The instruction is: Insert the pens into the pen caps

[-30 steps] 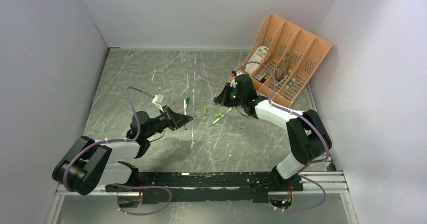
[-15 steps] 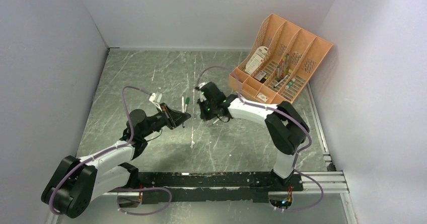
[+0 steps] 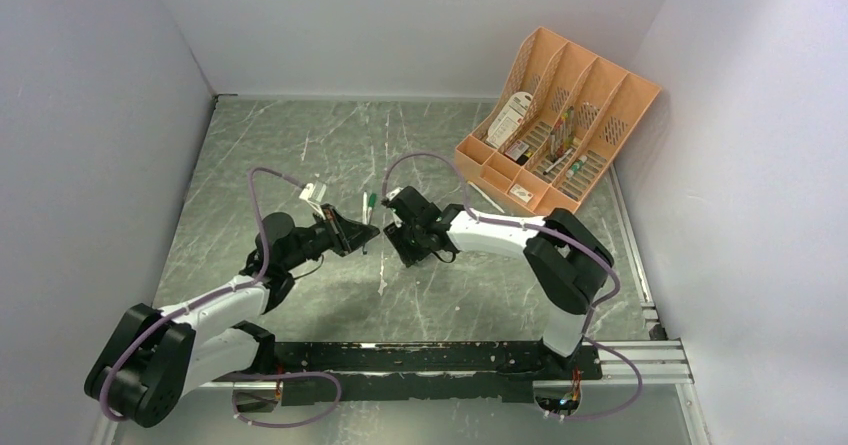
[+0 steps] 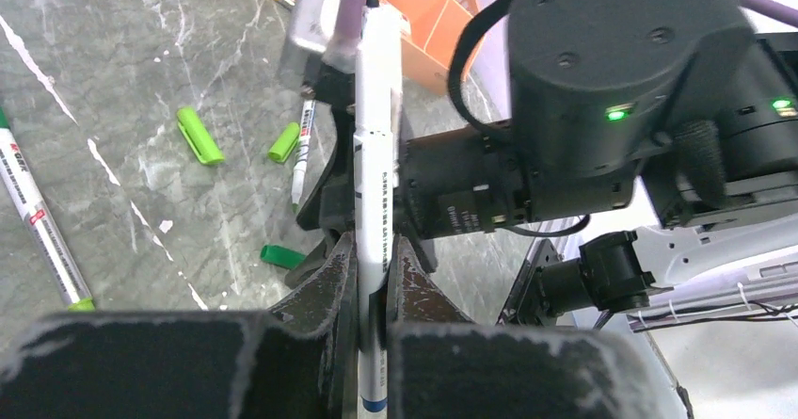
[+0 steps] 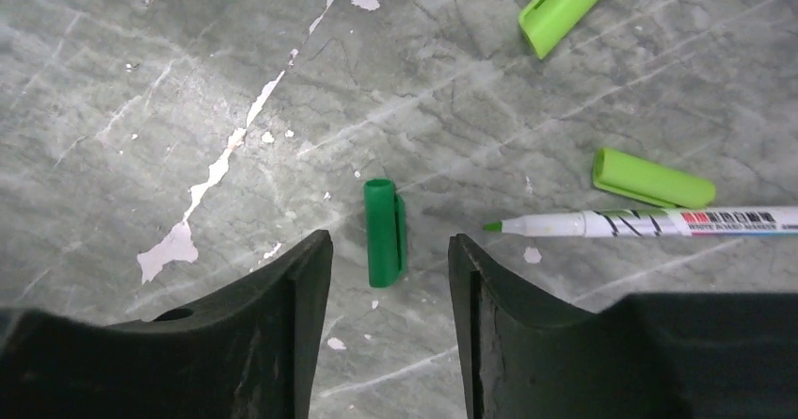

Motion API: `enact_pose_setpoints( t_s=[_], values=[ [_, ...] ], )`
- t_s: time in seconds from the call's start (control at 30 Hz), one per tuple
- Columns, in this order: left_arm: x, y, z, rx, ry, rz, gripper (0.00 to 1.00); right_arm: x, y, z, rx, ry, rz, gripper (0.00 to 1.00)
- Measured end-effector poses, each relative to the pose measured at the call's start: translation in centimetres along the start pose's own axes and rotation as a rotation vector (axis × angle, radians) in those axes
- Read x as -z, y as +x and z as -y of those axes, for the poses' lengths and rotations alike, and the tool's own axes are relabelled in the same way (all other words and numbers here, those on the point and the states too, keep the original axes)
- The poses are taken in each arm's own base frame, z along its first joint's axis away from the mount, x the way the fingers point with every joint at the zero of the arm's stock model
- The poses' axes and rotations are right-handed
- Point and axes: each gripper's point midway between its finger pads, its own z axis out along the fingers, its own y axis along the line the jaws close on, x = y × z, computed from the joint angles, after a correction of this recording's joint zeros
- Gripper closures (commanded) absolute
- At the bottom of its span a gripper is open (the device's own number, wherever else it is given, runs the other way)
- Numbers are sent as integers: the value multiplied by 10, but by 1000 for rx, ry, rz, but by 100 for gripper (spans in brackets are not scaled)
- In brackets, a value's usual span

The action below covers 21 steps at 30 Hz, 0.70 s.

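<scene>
The left gripper [image 4: 375, 278] is clamped on the lower barrel of a pen [image 4: 376, 136]. The pen's long axis runs across the fingers, dark tip out to one side. Just beside it, the right gripper [image 5: 388, 249] stands open, a finger on either side of a dark green cap [image 5: 384, 233]. The cap lies flat on the table [image 5: 141, 80], its length running along the fingers. Closing on its rounded sides could roll or cock it, and the pen tip would then likely miss the mouth. The arms also look close enough to bump. Farther out lie two pale green caps [image 5: 651, 178] and a loose pen [image 5: 649, 222], its tip toward the dark cap.
</scene>
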Motion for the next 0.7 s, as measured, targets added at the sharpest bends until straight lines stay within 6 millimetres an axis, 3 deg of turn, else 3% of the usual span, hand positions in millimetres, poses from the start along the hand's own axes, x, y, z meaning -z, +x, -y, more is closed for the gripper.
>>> enact_pose_setpoints(
  t_s=[0.07,0.2,0.23,0.37,0.53,0.7],
  values=[
    [0,2,-2,4,-4,-6,93,5,-2,0,-7,8,10,54],
    [-1,1,-2,6,-6,-9,93,27,-9,-8,-25,-1,66,95],
    [-1,1,-1,6,-6,-9,93,33,-10,-11,-33,-10,82,100],
    [-2,-1,0,3,-8,-11,93,35,-1,-19,-60,-35,97,100],
    [-2,-1,-1,2,-10,-14,93,17,44,-17,-88,-36,-12,100],
    [-3,-1,-1,4,-11,-16,93,12,37,-22,-108,-55,13,100]
  ],
)
